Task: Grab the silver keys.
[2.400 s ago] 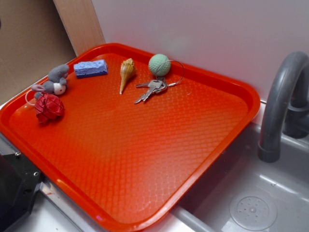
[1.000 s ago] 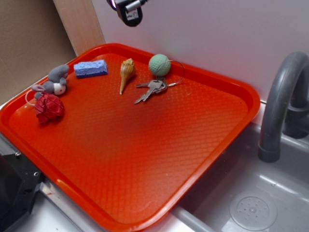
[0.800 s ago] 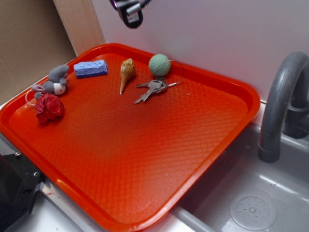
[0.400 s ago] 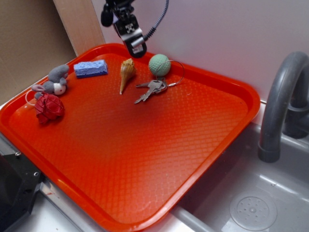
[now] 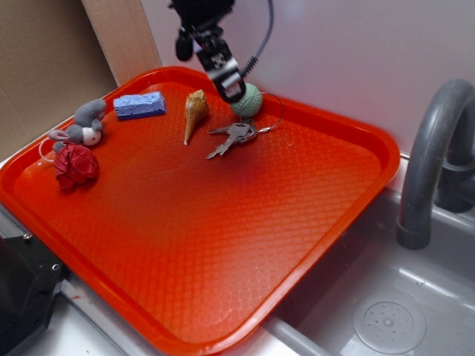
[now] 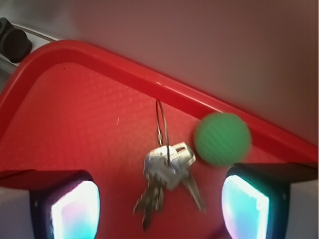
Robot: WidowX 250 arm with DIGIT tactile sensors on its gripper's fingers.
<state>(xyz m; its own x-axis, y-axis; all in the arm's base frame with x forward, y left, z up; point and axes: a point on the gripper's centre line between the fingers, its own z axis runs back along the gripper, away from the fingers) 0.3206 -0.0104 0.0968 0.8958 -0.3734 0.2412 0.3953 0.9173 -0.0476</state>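
The silver keys (image 5: 232, 136) lie flat on the red tray (image 5: 223, 245) near its back edge, on a thin wire ring that loops off to the right. In the wrist view the silver keys (image 6: 167, 172) sit between my two fingers and below them, the wire ring pointing toward the tray rim. My gripper (image 5: 231, 90) hangs above the tray just behind the keys, partly covering the pale green ball (image 5: 249, 101). In the wrist view my gripper (image 6: 159, 209) stands open, nothing held, with the green ball (image 6: 222, 139) beside the right finger.
A tan spiral shell (image 5: 194, 113) lies left of the keys. Further left are a blue sponge (image 5: 139, 104), a grey plush mouse (image 5: 83, 123) and a red crumpled ball (image 5: 74, 165). A grey faucet (image 5: 434, 159) and sink (image 5: 386, 311) stand right of the tray.
The gripper came in from the top of the view and moved down and to the right, from above the tray's back rim to just over the green ball and keys.
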